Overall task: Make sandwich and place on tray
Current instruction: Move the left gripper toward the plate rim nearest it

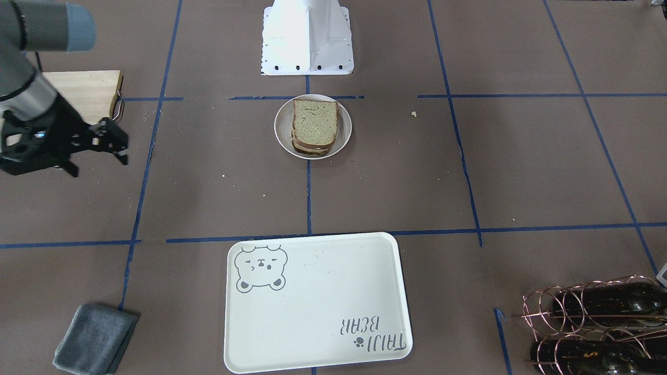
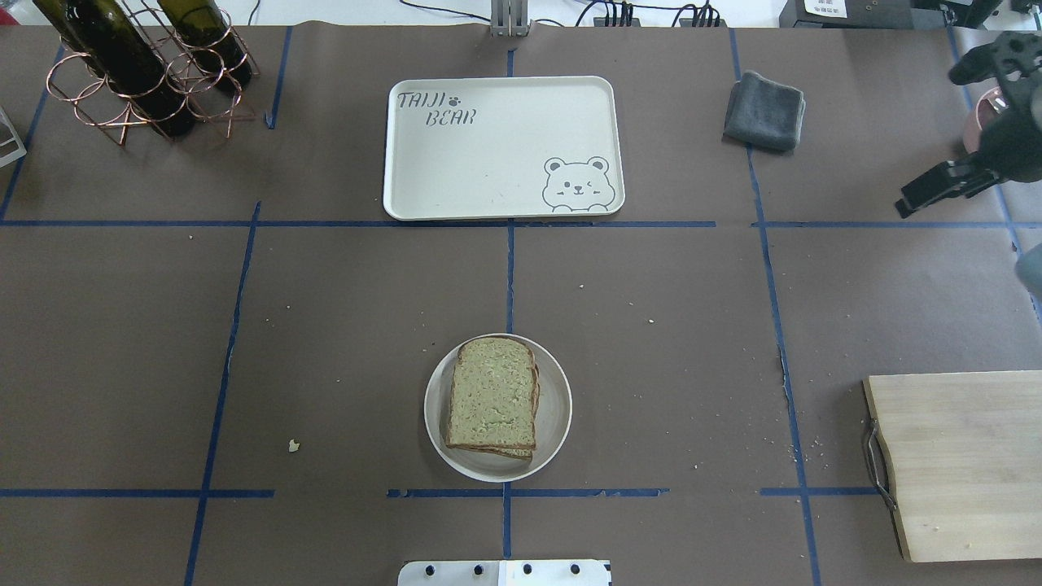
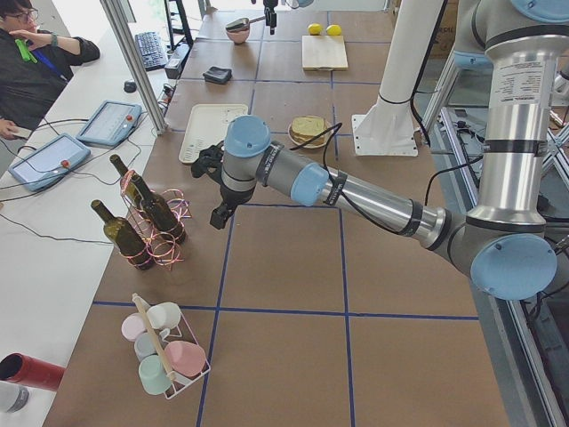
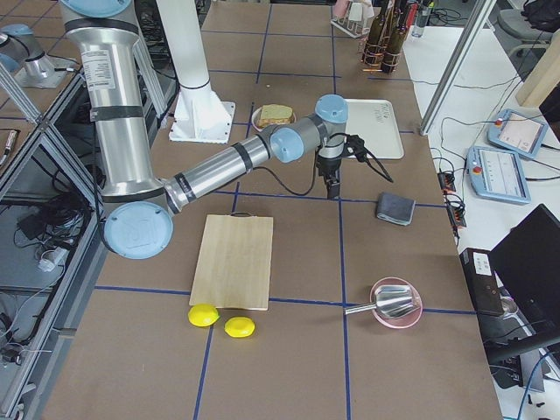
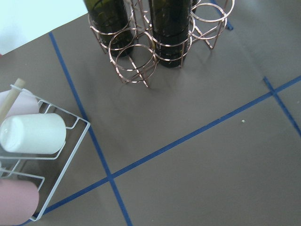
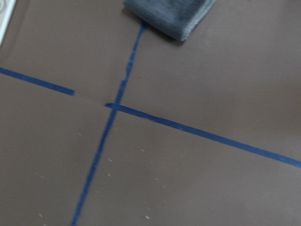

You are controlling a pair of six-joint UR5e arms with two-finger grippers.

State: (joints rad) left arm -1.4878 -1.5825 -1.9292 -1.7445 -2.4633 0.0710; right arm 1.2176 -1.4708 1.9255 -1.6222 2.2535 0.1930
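Observation:
The sandwich (image 1: 314, 127), two pale brown-crusted bread slices, sits on a small round off-white plate (image 1: 281, 130) near the robot's base; it also shows in the overhead view (image 2: 492, 407). The filling between the slices does not show. The cream tray (image 1: 318, 302) with the bear face and "TAIJI BEAR" lettering lies bare on the operators' side, as the overhead view (image 2: 501, 146) shows. My right gripper (image 1: 99, 162) hangs open and empty above the table, between the cutting board and the grey cloth, well off to the side of the plate. My left gripper (image 3: 218, 216) hovers near the wine rack; it is open and empty.
A wooden cutting board (image 2: 961, 464) lies on my right side. A folded grey cloth (image 2: 765, 110) lies beside the tray. A copper rack with wine bottles (image 2: 138, 73) stands far left. A cup rack (image 3: 164, 351), two lemons (image 4: 219, 319) and a pink bowl (image 4: 394, 302) sit at the table's ends.

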